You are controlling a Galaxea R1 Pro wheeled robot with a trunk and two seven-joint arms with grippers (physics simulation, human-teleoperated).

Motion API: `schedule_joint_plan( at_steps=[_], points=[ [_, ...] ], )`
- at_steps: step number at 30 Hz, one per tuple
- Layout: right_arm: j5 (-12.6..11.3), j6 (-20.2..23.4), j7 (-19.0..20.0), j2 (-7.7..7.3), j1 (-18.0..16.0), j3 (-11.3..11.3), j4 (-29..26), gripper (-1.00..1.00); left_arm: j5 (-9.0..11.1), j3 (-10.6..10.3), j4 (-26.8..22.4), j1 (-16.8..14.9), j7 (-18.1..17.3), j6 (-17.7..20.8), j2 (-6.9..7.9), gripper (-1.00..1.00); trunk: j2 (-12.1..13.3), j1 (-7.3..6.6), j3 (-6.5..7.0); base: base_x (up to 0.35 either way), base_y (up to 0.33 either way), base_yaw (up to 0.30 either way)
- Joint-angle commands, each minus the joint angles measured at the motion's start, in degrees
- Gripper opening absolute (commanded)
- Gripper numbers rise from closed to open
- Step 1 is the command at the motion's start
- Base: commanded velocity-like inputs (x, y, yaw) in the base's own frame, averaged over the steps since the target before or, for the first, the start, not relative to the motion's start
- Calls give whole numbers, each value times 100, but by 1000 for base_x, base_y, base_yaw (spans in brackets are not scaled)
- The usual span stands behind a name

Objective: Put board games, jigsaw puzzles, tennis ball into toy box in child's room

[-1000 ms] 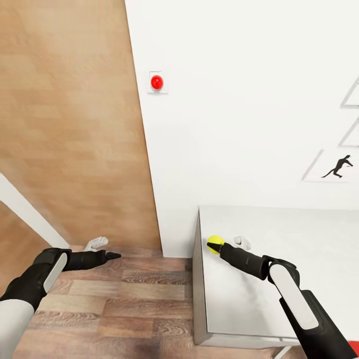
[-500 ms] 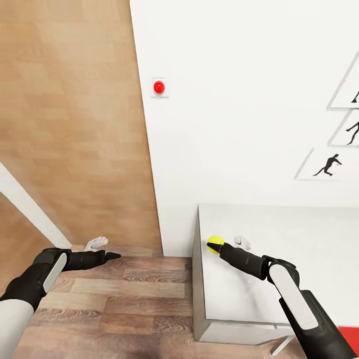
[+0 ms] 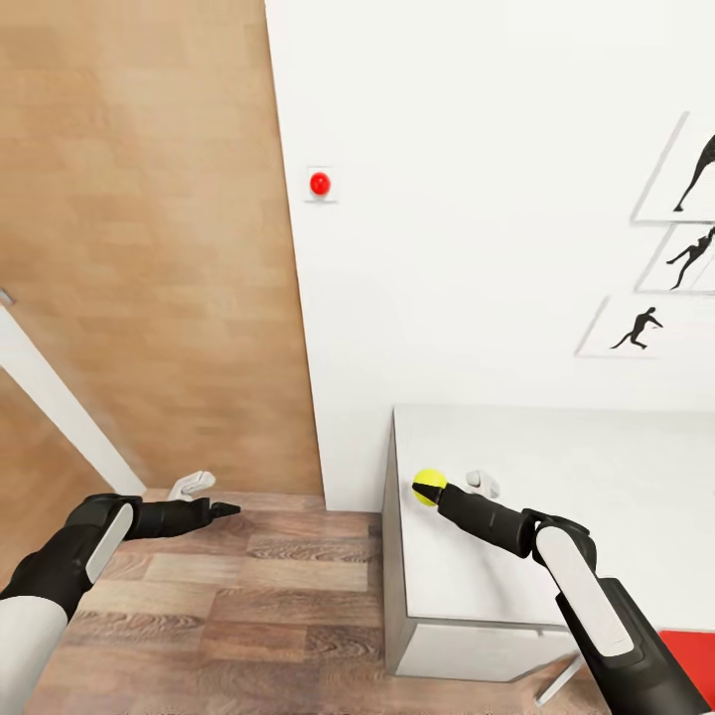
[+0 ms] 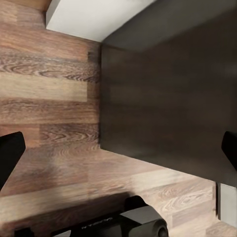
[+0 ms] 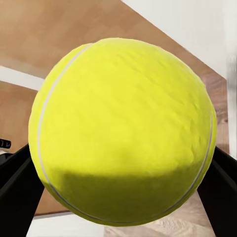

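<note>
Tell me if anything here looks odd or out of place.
Nothing stands out. The right end effector holds the tennis ball above the table near its left end; the left end effector hangs open over the wood floor.

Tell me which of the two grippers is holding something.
The right gripper: it is shut on the tennis ball above the table. The left gripper hangs over the wood floor with nothing between its fingers.

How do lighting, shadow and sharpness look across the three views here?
Head view: even, flat light, sharp throughout; the right gripper and its arm cast a soft shadow on the table. Right wrist view: the tennis ball is sharp, bright on one side and shaded on the other. Left wrist view: floor grain slightly soft, a dark unlit panel.
</note>
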Motion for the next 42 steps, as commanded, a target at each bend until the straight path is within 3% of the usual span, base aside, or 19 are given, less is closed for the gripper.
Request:
schedule_joint_plan(
  at_steps=[1,12,42],
  points=[
    [-17,14,-14,-4,-5,5,-4,-100,13,-6,-2,-4,-5,26,5,100,-11,2,-2,-155,0,0],
    [-19,6,-14,4,-4,13,-13,-100,12,2,-2,-4,-9,35,14,100,-11,2,102,-116,0,0],
    [-18,5,-14,4,-4,28,-13,-100,7,9,-2,-4,-13,44,15,100,-11,2,386,-4,0,0]
  ],
)
